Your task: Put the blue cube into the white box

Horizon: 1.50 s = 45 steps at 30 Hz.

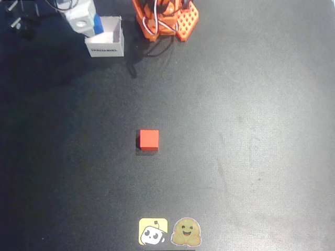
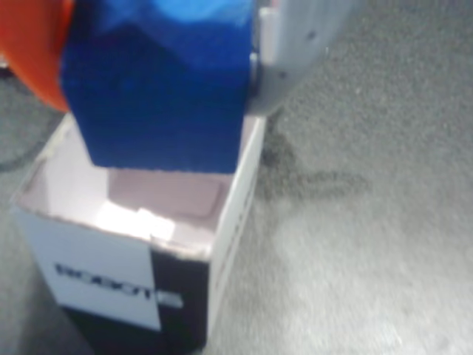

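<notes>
Claw [image 2: 159, 44] gripped the cube [image 2: 159, 96] | held just above the box [image 2: 111, 285] opening, aligned for dropping | red cube [image 1: 148, 139] well apart on tabletop [image 1: 251, 146]

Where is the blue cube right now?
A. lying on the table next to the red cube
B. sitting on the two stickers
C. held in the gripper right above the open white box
C: the wrist view shows the blue cube held in the gripper above the open white box.
</notes>
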### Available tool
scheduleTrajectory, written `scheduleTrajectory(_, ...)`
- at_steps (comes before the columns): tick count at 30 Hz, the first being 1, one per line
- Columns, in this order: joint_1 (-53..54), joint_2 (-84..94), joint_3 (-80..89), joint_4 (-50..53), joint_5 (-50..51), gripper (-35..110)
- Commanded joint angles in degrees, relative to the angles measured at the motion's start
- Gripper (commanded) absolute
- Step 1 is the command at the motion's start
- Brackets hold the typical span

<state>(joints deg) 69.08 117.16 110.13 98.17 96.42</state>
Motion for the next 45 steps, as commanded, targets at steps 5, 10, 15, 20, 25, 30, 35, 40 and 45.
scheduleTrajectory(5, 0.4, 2.3, 0.2, 5.1, -0.8, 15)
scheduleTrajectory(10, 0.0, 2.1, 0.4, 4.4, -1.4, 24)
scheduleTrajectory(15, -0.1, 1.6, 0.4, 3.0, -2.5, 21)
scheduleTrajectory(20, 0.1, 2.0, 0.3, -0.5, -5.5, 0)
scheduleTrajectory(25, -4.7, 2.3, -0.8, -6.6, -9.6, 0)
scheduleTrajectory(30, -16.9, 4.9, 0.1, -16.3, -12.3, 0)
scheduleTrajectory(35, -33.2, 8.4, 6.2, -28.3, -18.3, 0)
scheduleTrajectory(40, -48.6, 19.2, 17.4, -36.3, -21.5, 0)
scheduleTrajectory(45, -60.2, 37.5, 29.7, -36.7, -23.0, 0)
